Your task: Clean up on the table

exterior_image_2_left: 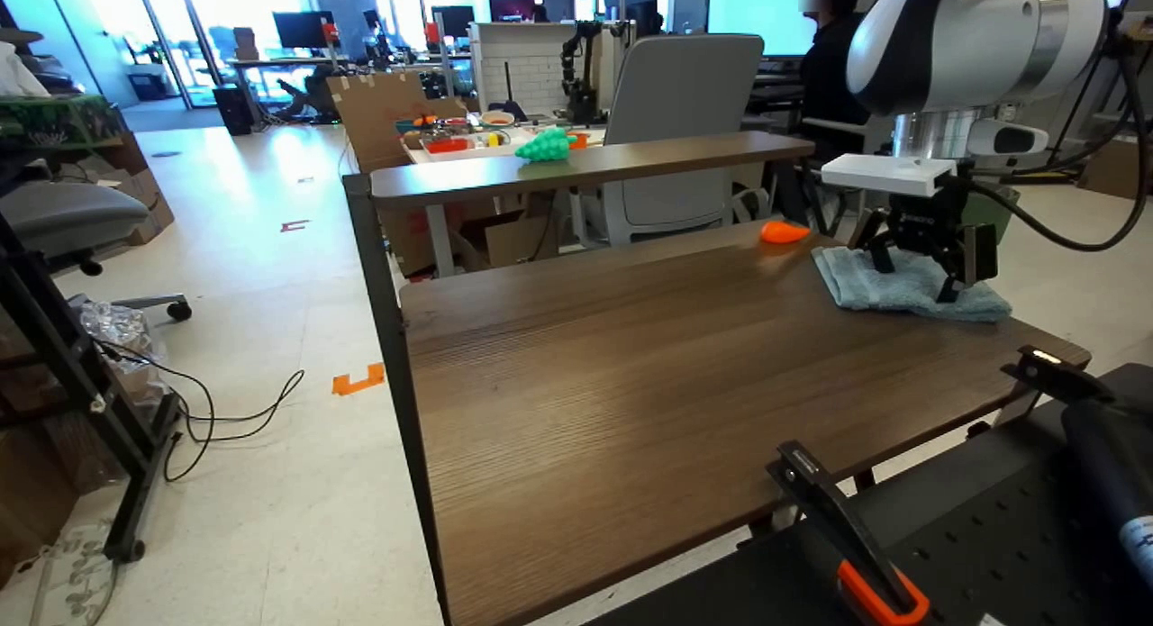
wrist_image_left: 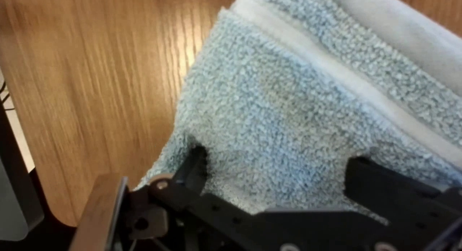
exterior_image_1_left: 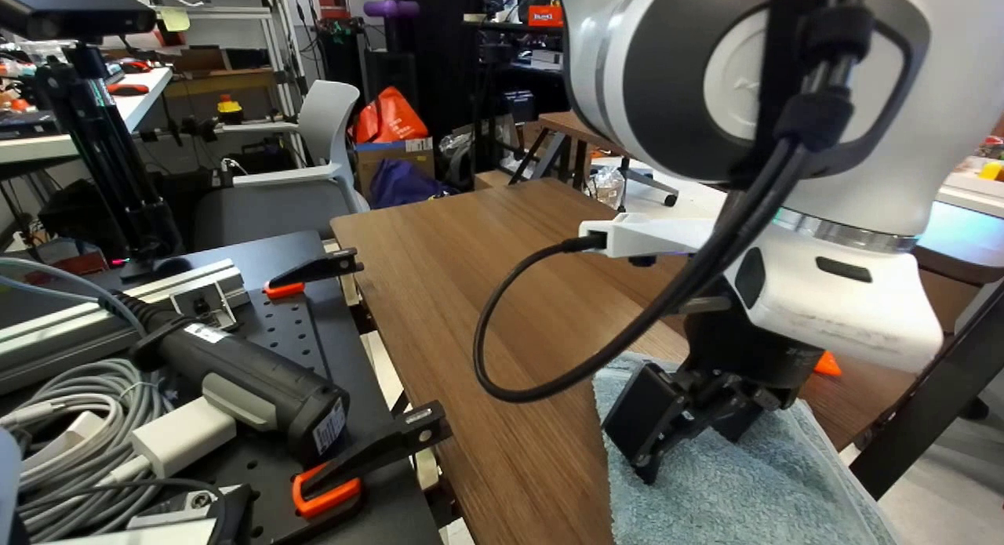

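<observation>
The hand [wrist_image_left: 277,155] points down, fingers [wrist_image_left: 379,182] spread apart, tips pressed into the blue towel [wrist_image_left: 260,106] on the table [exterior_image_2_left: 585,383].

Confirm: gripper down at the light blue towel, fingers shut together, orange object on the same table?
Not quite: the fingers aren't shut together. The wrist view shows them well apart, with the light blue towel between them. The rest stands: the gripper is down at the towel, and the orange object is on the same table.
</observation>
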`<action>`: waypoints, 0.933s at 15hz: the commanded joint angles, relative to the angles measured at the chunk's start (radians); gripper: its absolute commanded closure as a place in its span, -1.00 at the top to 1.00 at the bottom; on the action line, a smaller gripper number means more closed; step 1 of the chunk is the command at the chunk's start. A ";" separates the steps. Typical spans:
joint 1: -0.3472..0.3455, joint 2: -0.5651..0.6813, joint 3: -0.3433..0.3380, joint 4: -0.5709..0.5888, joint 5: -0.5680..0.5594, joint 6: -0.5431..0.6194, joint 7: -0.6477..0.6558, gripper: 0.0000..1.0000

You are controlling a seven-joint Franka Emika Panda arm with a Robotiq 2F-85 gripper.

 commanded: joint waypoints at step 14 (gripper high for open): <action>0.033 -0.237 -0.043 -0.492 -0.197 0.236 -0.467 1.00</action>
